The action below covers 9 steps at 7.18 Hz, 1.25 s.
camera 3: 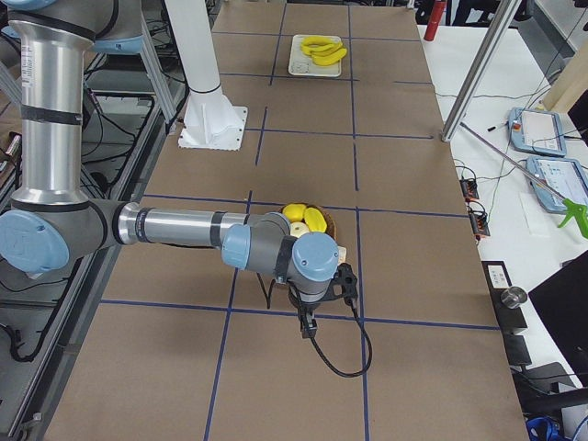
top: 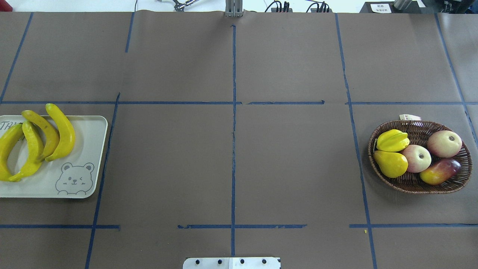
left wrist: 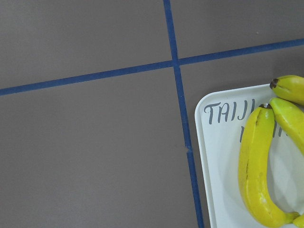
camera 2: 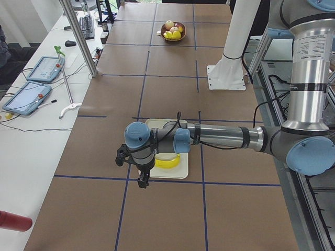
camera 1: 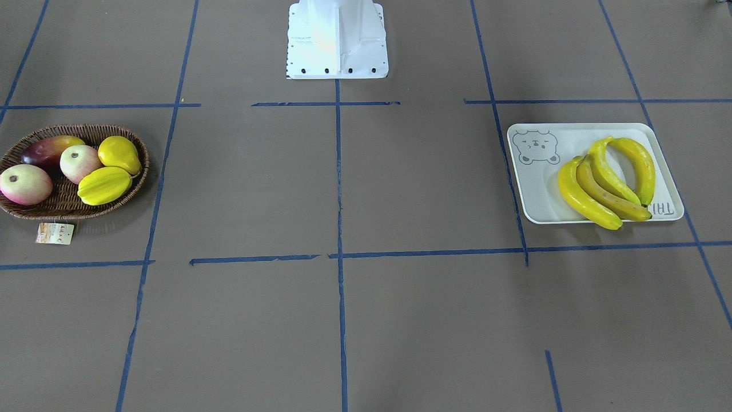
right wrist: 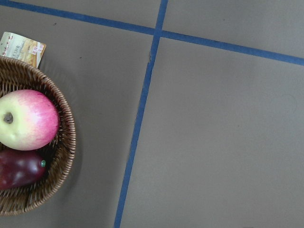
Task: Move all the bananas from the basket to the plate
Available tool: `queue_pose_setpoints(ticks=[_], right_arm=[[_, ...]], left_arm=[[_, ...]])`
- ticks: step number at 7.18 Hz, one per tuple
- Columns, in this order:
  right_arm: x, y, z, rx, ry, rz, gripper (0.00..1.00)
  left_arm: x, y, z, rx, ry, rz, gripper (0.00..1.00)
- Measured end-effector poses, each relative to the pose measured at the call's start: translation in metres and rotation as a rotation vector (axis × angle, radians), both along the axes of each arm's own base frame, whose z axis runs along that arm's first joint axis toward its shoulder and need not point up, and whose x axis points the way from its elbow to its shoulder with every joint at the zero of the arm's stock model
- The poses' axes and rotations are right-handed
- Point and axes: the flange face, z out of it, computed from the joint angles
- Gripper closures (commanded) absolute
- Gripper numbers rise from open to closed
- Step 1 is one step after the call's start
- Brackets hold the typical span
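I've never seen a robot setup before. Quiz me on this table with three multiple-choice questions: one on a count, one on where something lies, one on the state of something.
1. How many bananas are in view?
A. four
B. two
C. six

2. Between the basket and the plate, where do they lie?
A. all in the basket
B. all on the plate
C. half in each

3. What state is the basket in?
A. tipped on its side
B. empty
C. upright, with other fruit in it

Answers:
1. A, since the overhead view shows four curved yellow ones side by side.
2. B, since all four rest on the plate beside its bear drawing and none are in the basket.
3. C, since it sits flat on the table and holds five rounder fruits.
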Motion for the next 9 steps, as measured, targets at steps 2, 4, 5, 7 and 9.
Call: queue_pose_setpoints(ticks=[2, 4, 5, 7, 9], right_arm=[[0.0, 0.0, 0.001, -0.007, 0.002, 0.007, 0.0], [0.0, -0.004, -0.005, -0.013, 0.013, 0.056, 0.0], [0.0, -0.007, -0.011, -0.006, 0.019, 0.1, 0.0], [-0.002, -0.007, -0.014, 0.015, 0.023, 0.131, 0.0], [-0.004, -0.005, -0.013, 0.014, 0.021, 0.133, 0.0]], left_arm=[[-0.001, 0.013, 0.004, -0.009, -0.002, -0.002, 0.0], [-0.001, 0.02, 0.009, -0.015, -0.003, 0.0, 0.0], [-0.001, 0.023, 0.01, -0.019, -0.004, 0.001, 0.0], [-0.001, 0.024, 0.01, -0.018, -0.003, 0.002, 0.0], [0.0, 0.024, 0.008, -0.015, -0.001, 0.003, 0.0]])
